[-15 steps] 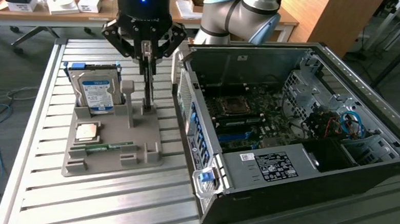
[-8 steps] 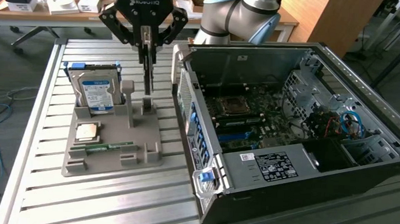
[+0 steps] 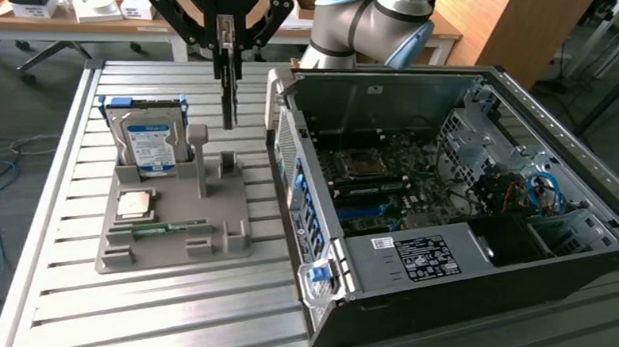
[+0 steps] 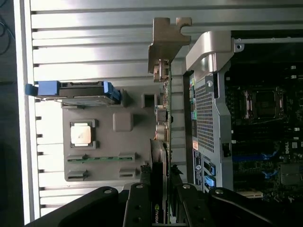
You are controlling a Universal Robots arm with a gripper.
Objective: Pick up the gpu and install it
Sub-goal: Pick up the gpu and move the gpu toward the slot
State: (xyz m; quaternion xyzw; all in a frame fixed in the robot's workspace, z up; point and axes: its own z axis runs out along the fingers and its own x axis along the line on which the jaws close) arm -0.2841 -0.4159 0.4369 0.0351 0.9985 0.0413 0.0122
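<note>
Slatted metal table [image 3: 153, 316]; gripper [image 3: 227, 40] half-closed on the gpu [image 3: 230, 98] by 1 edge, card hanging over the grey holder [image 3: 170, 214]; that thin pinch might let it swing into the case [image 3: 286, 140].

From my screen the exterior view has soft, even daylight, and the table [image 3: 175, 310] carries only weak shadows. In the wrist view the table glares almost white near one edge, and inside the case [image 4: 208, 109] it is dark

Ribbed metal table [image 3: 175, 310], matt plastic tray [image 3: 157, 253], dull metal bracket [image 4: 166, 42] on gpu [image 4: 160, 163]
</note>
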